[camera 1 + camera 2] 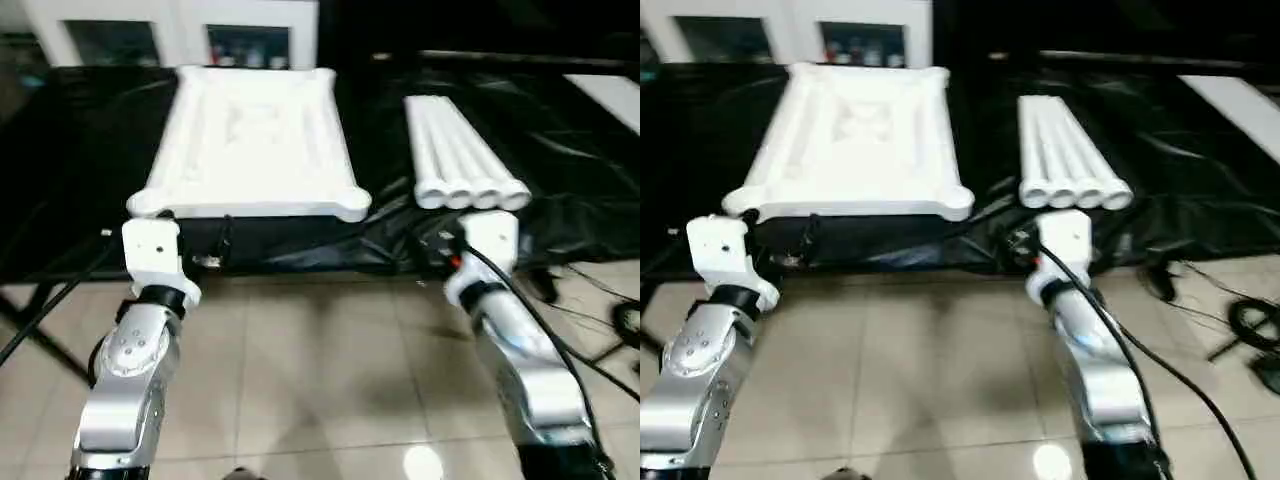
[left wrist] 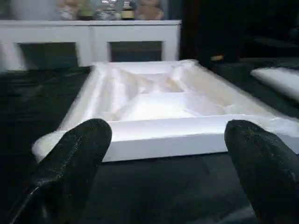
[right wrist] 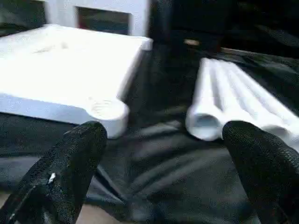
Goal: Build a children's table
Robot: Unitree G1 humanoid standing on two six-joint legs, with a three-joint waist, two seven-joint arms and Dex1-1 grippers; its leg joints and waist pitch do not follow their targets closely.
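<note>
**Left eye view: approach to the unassembled parts**

Left eye view: table top [image 1: 250,140] upside down on black-draped desk [image 1: 80,150], four legs [image 1: 460,160] side by side just right. Left gripper [image 2: 163,163] and right gripper [image 3: 163,163] at the near edge, jaws wide, empty. Best reached: near leg ends; open cloth between parts.

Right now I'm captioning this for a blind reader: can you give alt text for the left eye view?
A white table top lies underside up on a black-covered bench, four white legs side by side to its right. Two silver robot arms reach toward the bench's near edge over a tiled floor.
</note>
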